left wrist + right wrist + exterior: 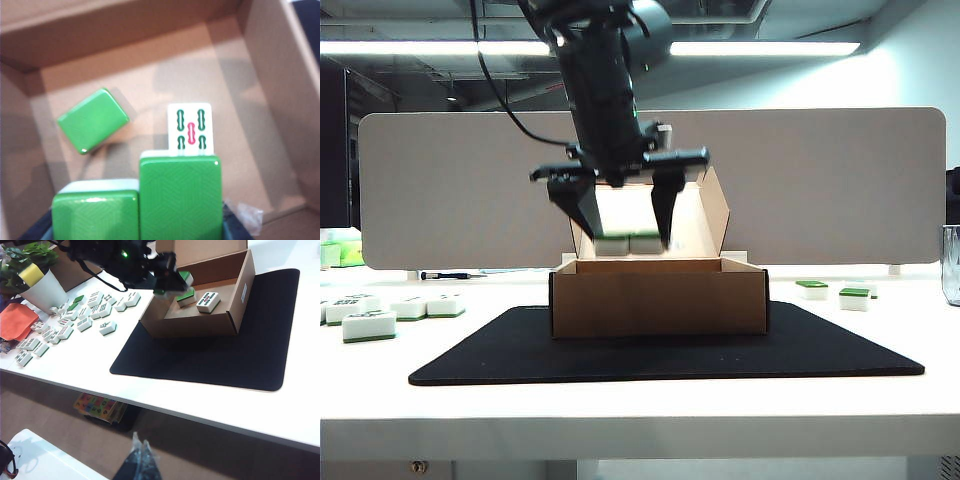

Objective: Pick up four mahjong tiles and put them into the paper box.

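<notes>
The left gripper (623, 215), centre frame above the corrugated paper box (658, 298), clamps two glossy green-backed mahjong tiles (180, 197) side by side. Two more lie inside, one showing red and green bamboo marks (190, 128). The right gripper (140, 460) sits bottom centre of its own view, its opening unclear.

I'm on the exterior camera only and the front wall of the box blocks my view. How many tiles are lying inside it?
Observer: Two. A green-backed tile and a face-up tile with red and green marks lie apart on the floor of the paper box.
Operator: What exactly is the left pincer carrying?
Observer: The left pincer is shut on a pair of tiles, side by side with green backs toward its camera, above the box floor.
Operator: And the right pincer? I can't find it.
Observer: The right pincer hangs back off the edge of the table, far from the box. It looks shut and holds nothing.
</notes>
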You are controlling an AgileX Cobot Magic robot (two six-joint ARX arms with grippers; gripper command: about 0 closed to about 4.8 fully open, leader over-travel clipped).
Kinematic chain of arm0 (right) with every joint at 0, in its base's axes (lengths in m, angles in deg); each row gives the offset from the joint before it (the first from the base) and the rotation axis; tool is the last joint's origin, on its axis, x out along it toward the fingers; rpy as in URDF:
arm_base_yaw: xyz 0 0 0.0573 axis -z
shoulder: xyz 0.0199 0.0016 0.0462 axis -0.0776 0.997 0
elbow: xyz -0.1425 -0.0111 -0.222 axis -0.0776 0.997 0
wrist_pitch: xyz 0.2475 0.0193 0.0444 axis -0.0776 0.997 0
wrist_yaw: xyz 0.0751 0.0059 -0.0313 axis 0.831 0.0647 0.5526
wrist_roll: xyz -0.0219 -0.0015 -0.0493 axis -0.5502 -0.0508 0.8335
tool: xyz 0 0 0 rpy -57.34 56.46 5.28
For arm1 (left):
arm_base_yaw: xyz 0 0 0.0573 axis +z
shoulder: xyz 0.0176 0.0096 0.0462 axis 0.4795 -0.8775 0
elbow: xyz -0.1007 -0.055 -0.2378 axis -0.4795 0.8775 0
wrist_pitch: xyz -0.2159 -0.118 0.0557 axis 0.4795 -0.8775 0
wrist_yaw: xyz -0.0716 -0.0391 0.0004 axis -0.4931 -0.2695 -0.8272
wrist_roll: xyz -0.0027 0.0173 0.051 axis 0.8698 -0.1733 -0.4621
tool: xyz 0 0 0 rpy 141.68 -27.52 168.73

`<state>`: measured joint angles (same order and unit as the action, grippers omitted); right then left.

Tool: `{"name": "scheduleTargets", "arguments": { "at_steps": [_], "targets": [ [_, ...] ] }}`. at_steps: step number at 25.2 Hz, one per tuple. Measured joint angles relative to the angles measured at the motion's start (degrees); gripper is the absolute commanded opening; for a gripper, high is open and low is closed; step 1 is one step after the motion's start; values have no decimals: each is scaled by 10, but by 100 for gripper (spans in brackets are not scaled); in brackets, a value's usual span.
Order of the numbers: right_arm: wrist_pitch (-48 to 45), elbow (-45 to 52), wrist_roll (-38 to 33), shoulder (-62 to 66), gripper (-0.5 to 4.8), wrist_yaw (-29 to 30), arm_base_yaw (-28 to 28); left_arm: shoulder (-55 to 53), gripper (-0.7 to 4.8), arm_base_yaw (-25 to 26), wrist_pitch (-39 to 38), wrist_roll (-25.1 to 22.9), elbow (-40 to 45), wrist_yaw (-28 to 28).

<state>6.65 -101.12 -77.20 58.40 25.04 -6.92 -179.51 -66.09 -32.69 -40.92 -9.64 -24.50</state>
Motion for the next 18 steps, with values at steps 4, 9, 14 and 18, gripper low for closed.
{"name": "scheduleTargets", "arguments": {
  "at_steps": [4,9,14,18],
  "targets": [
    [0,0,0,0,-1,0,0,-31,210,0,-17,-35,1,-6],
    [0,0,0,0,-1,0,0,-53,211,0,-17,-36,1,-6],
    [0,0,0,0,-1,0,0,-72,215,1,-14,-35,1,-12],
    [0,0,0,0,-1,0,0,-75,309,1,-10,-35,1,-25]
  ]
}}
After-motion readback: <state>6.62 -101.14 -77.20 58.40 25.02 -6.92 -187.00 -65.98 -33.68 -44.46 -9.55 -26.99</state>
